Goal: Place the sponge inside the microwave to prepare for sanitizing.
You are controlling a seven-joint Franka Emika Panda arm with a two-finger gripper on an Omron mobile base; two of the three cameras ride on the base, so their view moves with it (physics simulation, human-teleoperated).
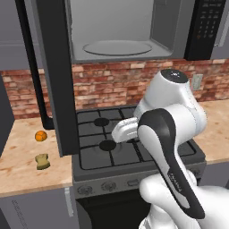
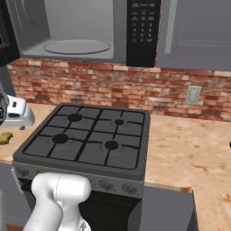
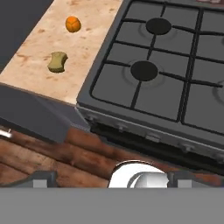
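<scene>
Step in hand, as I read it: approach, pre-grasp. Nothing picked up yet.

The sponge (image 1: 42,161) lies flat on the surface (image 1: 27,179) left of the stove (image 1: 134,152), near the front edge and a bit in from the stove-side edge. An orange ball (image 1: 40,136) sits just behind it toward the wall, near but apart. In the hand view the sponge (image 3: 57,61) shows upper left, w/ the ball (image 3: 72,24) beyond it; a sliver of the sponge (image 2: 5,137) also peeks in at the left edge of the right base view.

The microwave (image 1: 134,31) hangs over the stove w/ its door (image 1: 56,76) swung wide to the left, cavity and turntable (image 1: 117,48) bare. Its keypad (image 2: 142,27) is on the right side.

The gripper (image 3: 107,178) is spread wide and holds nothing; fingertips are only just visible at the bottom of the hand view, so exact spacing is hard to judge there. The hand looks down over the stove's front-left corner, well apart from the sponge.

Next move calls for: swing left over the surface, centre jaws across the sponge, descend w/o nudging the ball, close. Then lift high and go round the open door's edge, since that door hangs about above the sponge and may block a straight rise.
</scene>
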